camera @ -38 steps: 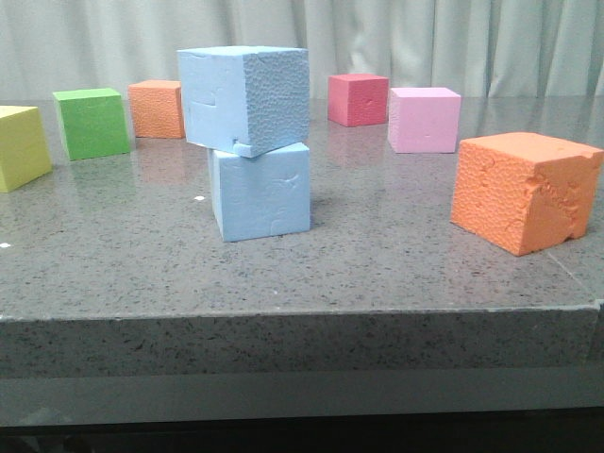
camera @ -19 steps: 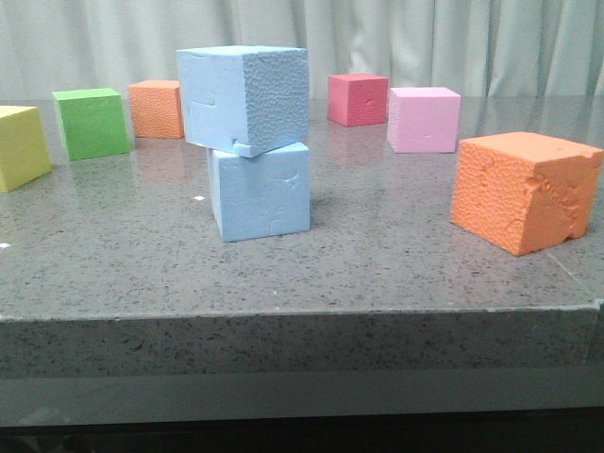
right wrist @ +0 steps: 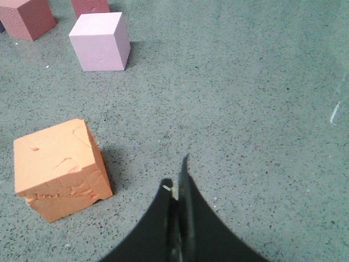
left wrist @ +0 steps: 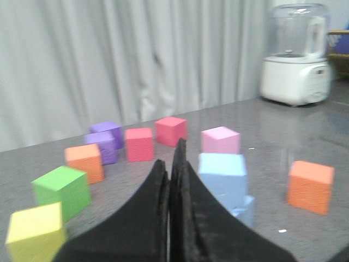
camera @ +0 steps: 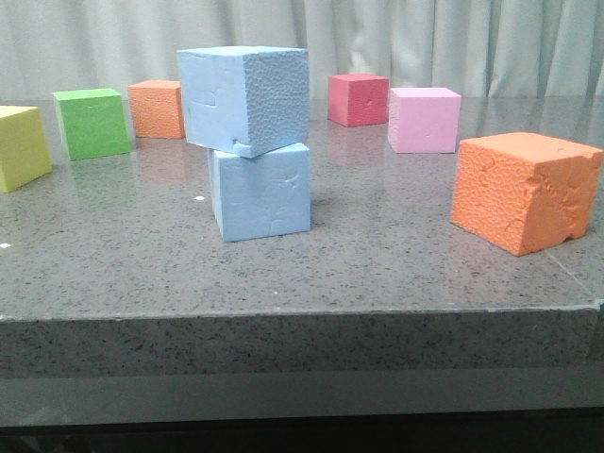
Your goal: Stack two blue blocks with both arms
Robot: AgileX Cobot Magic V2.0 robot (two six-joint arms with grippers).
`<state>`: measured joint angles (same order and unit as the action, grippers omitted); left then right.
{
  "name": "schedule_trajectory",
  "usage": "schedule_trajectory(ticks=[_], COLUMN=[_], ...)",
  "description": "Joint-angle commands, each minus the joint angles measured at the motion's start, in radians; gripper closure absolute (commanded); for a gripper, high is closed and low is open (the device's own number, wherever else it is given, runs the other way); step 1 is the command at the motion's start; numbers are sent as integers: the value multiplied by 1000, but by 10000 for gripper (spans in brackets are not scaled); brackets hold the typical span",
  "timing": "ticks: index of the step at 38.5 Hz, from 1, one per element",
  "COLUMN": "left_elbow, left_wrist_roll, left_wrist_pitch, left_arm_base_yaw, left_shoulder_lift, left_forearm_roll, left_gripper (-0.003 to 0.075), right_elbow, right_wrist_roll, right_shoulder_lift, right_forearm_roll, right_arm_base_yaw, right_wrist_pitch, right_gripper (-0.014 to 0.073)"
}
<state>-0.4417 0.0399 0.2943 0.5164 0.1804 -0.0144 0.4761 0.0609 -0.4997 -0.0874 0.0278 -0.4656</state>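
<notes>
The blue blocks (camera: 250,142) sit stacked, unchanged over the last second, near the counter's (camera: 377,274) front edge, both fingers closed, empty: task apparently complete.

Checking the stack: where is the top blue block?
In the front view, the top blue block sits left of centre on the lower blue block, overhanging leftward.

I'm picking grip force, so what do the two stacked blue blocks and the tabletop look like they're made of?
Upper blue block: likely soft foam, matte, with a pebbled side face, scored marks and a chipped lower corner. Lower blue block: apparently the same matte foam, with dents. Tabletop: looks like polished speckled grey stone or composite, since it faintly reflects the blocks.
</notes>
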Motion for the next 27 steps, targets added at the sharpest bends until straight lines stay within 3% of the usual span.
schedule_trajectory(ticks=[1, 14, 27], left_elbow=[72, 274, 413], left_wrist_roll=[-5, -5, -5], left_wrist_pitch=[-141, -194, -218], left_arm_base_yaw=[-81, -350, -504], left_shoulder_lift=[-54, -201, -205], left_forearm_roll=[3, -43, -43], left_gripper=[741, 741, 741], right_elbow=[28, 28, 28], right_wrist_roll=[-14, -14, -14], right_shoulder_lift=[0, 0, 0], right_forearm_roll=[10, 10, 10], right_arm_base_yaw=[-5, -5, -5], right_wrist_pitch=[69, 68, 69], right_gripper=[653, 653, 653])
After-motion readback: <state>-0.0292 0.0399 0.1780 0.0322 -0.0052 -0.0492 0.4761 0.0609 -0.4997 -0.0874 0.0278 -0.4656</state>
